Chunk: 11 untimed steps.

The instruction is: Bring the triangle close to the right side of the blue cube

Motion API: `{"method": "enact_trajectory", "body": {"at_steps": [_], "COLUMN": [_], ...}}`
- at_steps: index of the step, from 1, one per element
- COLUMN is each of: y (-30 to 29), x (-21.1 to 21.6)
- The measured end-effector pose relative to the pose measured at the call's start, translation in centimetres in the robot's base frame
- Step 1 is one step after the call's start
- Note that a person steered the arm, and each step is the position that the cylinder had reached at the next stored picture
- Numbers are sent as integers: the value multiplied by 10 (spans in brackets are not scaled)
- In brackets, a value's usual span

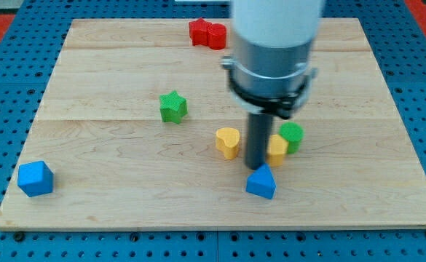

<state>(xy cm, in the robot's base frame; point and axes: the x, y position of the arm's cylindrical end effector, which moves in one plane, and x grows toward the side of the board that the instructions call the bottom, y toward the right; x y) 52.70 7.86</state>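
Blue triangle (261, 182) touches my tip (257, 168), rod half-hiding yellow block (277, 149); no claw.

The rod (256, 142) hid part of a yellow block (277, 149), the arm's grey housing (272, 44) ran off the view's top, and my tip (257, 168) sat partly hidden behind the blue triangle (261, 182).

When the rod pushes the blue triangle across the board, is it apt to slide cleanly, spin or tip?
The blue triangle sits low and flat on the smooth wooden board, so it probably slides rather than tips. My tip meets it near a corner, so it may well spin off line.
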Motion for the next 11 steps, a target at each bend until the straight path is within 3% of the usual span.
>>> {"method": "enact_trajectory", "body": {"at_steps": [2, 4, 6, 9, 11], "y": [57, -86, -42, -258, -259], "x": [44, 33, -5, 2, 4]}}
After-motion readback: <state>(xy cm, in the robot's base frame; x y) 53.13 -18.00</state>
